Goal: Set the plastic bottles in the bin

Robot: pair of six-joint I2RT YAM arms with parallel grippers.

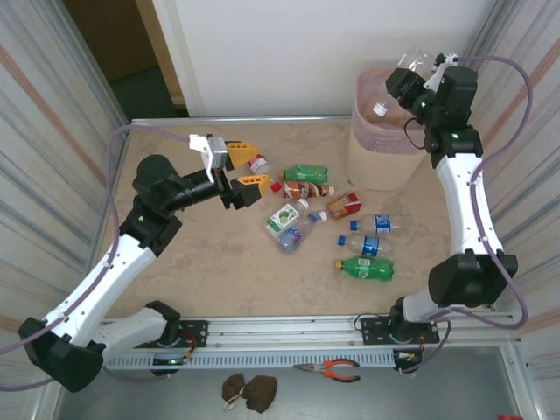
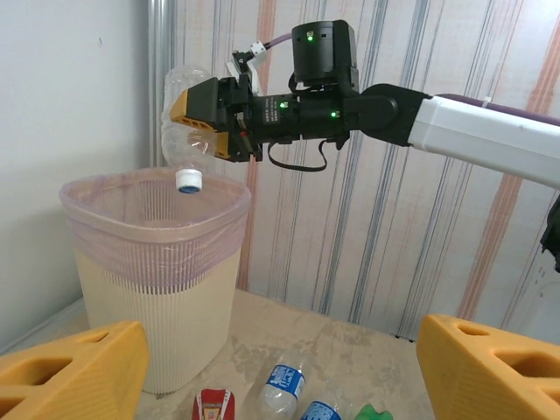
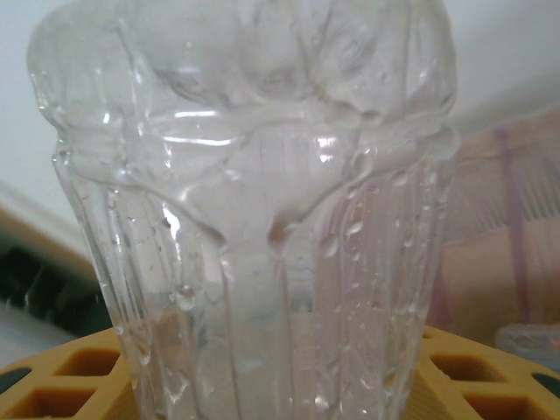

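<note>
Bottle in grip: clear plastic bottle [image 2: 180, 147], no label, hanging cap end down; its white-and-blue cap [image 2: 188, 180] sits just above the bin's rim
Right fingers: yellow-orange right fingers [image 2: 199, 98] are closed on the clear plastic bottle's body, one on each side; the right wrist view shows the ribbed bottle [image 3: 254, 219] standing between both fingers at the lower edge
Bin: pale pink mesh-sided plastic bin [image 2: 157, 289] stands upright at the far right corner of the surface, against the wall; in the top view the held bottle [image 1: 418, 61] is over the bin's [image 1: 372, 157] far right rim
Left fingers: yellow-orange left fingers [image 1: 245, 154] are spread wide, high over the left-centre of the surface, pointing toward the bin
Nearest bottle: small red-labelled bottle [image 1: 259, 164] lies between their tips in the top view; they are not touching it
Bottles on surface: lying loose between the left fingers and the bin, including a green bottle [image 1: 306, 173], a red-labelled bottle [image 1: 344, 205], two blue-labelled bottles [image 1: 376, 225] [image 1: 367, 245] and a green bottle [image 1: 363, 269] nearest the arm bases
Surface: beige mottled surface [image 1: 201, 254]
</note>
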